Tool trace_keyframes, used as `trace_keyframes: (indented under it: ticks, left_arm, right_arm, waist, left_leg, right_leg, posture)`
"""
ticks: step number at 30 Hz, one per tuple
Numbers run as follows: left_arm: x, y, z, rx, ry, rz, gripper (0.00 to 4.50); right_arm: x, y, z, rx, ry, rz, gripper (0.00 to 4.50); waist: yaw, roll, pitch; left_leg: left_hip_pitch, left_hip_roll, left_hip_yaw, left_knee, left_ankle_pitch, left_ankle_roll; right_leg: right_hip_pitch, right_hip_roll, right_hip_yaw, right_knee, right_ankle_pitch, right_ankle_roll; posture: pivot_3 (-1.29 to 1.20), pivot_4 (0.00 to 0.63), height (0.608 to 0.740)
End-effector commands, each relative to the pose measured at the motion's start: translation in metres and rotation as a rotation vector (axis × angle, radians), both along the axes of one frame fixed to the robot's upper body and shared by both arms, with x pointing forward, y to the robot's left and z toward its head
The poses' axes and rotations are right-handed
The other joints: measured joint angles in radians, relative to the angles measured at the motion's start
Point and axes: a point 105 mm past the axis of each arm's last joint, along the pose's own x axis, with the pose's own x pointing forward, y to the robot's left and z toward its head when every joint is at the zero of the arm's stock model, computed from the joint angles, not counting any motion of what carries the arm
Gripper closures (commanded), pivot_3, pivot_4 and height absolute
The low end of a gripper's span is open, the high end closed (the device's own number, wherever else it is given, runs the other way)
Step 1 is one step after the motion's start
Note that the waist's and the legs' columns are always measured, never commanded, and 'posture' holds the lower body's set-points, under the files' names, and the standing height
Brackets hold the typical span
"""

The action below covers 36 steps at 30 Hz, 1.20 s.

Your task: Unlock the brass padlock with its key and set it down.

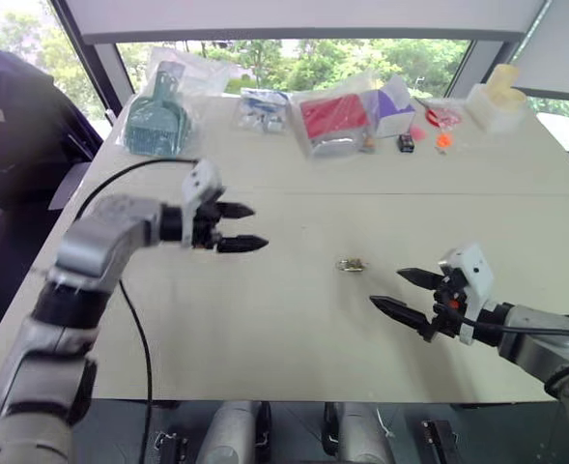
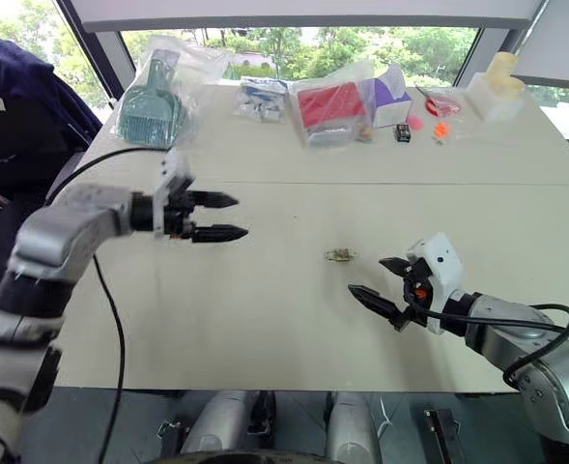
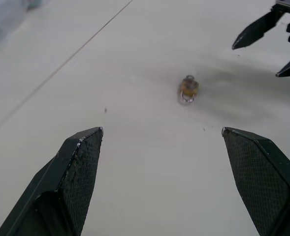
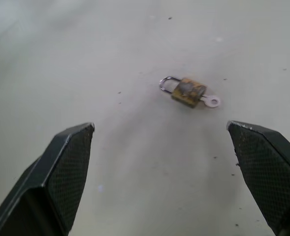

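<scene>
Working over the pale table (image 1: 265, 329), far edge cluttered with bagged items (image 1: 334, 121), well beyond both pincers and not in play.

Left gripper (image 1: 236, 226) hanging above the table, released, fingers spread wide, gripping nothing, aiming across toward the middle. Right gripper (image 1: 408, 293) hovering above the table, likewise spread wide and empty, pointing inward.

Brass padlock (image 4: 188, 92) lying flat on the table, just ahead of the right gripper's tips and well ahead of the left's, roughly between the two, touching neither. Shackle looking seated, though too small to tell for sure. Key (image 4: 211, 101) sticking out of the body's bottom end, opposite the shackle, silvery round head resting on the table.

Step in hand, judging by this: approach, nothing grasped, unlocking not yet begun.

Next move probably calling for one pincer pinning the tiny body by its flat sides, the other pinching the key head and twisting. Tight margin: lock smaller than one finger, likely sliding if nudged off-centre.
</scene>
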Motion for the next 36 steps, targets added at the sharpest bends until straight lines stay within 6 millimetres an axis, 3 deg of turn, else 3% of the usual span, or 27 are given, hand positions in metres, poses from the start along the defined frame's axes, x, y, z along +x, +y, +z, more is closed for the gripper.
trace_keyframes:
  ticks: [1, 7, 11, 21, 25, 31, 34, 36]
  left_arm:
    - [0.004, -0.037, -0.018, 0.117, -0.034, -0.156, 0.49]
    - [0.008, -0.108, -0.057, 0.280, -0.035, -0.276, 0.49]
    - [0.012, -0.135, -0.076, 0.350, -0.057, -0.261, 0.49]
    - [0.015, -0.142, -0.105, 0.486, -0.057, -0.212, 0.49]
    - [0.015, -0.137, -0.113, 0.507, -0.047, -0.197, 1.52]
    - [0.016, -0.131, -0.122, 0.510, -0.025, -0.161, 3.74]
    - [0.019, -0.127, -0.120, 0.495, -0.031, -0.146, 3.74]
    - [0.023, -0.127, -0.103, 0.404, -0.080, -0.150, 3.74]
  right_arm:
    - [-0.002, -0.010, 0.010, -0.030, -0.074, -0.071, 0.03]
    - [0.001, -0.014, 0.008, -0.016, -0.142, -0.209, 0.03]
    - [0.001, -0.008, 0.007, 0.003, -0.165, -0.246, 0.03]
    - [0.001, -0.004, 0.005, 0.020, -0.192, -0.293, 0.03]
    - [0.002, -0.001, 0.004, 0.029, -0.191, -0.283, 0.00]
    - [0.004, 0.000, 0.002, 0.034, -0.173, -0.262, 0.00]
    - [0.005, 0.003, 0.000, 0.053, -0.154, -0.244, 0.00]
    - [0.010, 0.007, 0.002, 0.128, -0.145, -0.254, 0.00]
  waist:
    - [-0.002, 0.000, 0.000]
    - [-0.007, -0.002, 0.001]
    - [-0.009, -0.002, 0.001]
    - [-0.006, -0.004, 0.000]
    - [-0.007, -0.004, -0.001]
    - [-0.008, -0.005, -0.001]
    - [-0.009, -0.005, -0.002]
    - [-0.010, -0.005, -0.002]
  left_leg:
    - [0.000, 0.000, 0.000, 0.001, -0.001, 0.001]
    - [-0.001, 0.000, 0.000, 0.002, -0.006, 0.010]
    - [-0.001, 0.001, -0.001, 0.002, -0.006, 0.011]
    - [0.000, 0.001, -0.002, 0.003, -0.007, 0.011]
    - [0.000, 0.001, -0.002, 0.003, -0.007, 0.011]
    - [0.002, 0.001, -0.002, 0.003, -0.007, 0.011]
    - [0.002, 0.001, -0.002, 0.003, -0.007, 0.011]
    - [0.002, 0.001, -0.002, 0.003, -0.007, 0.011]
  right_leg:
    - [0.001, -0.001, 0.000, 0.000, 0.000, 0.000]
    - [0.000, -0.001, 0.000, -0.001, 0.000, 0.000]
    - [-0.002, -0.001, 0.000, 0.000, 0.000, 0.000]
    - [0.001, -0.002, 0.000, 0.000, 0.000, 0.000]
    - [0.001, -0.002, 0.000, 0.000, 0.000, 0.000]
    - [0.002, -0.002, 0.000, 0.000, 0.000, 0.000]
    - [0.002, -0.002, 0.000, 0.000, 0.000, 0.000]
    - [0.002, -0.002, 0.000, 0.000, 0.000, 0.000]
  posture:
    - [0.00, 0.150, 0.735]
    - [0.00, 0.150, 0.735]
    - [0.00, 0.150, 0.735]
    - [0.00, 0.150, 0.735]
    - [0.00, 0.150, 0.735]
    - [0.00, 0.150, 0.735]
    - [0.00, 0.150, 0.735]
    - [0.00, 0.150, 0.735]
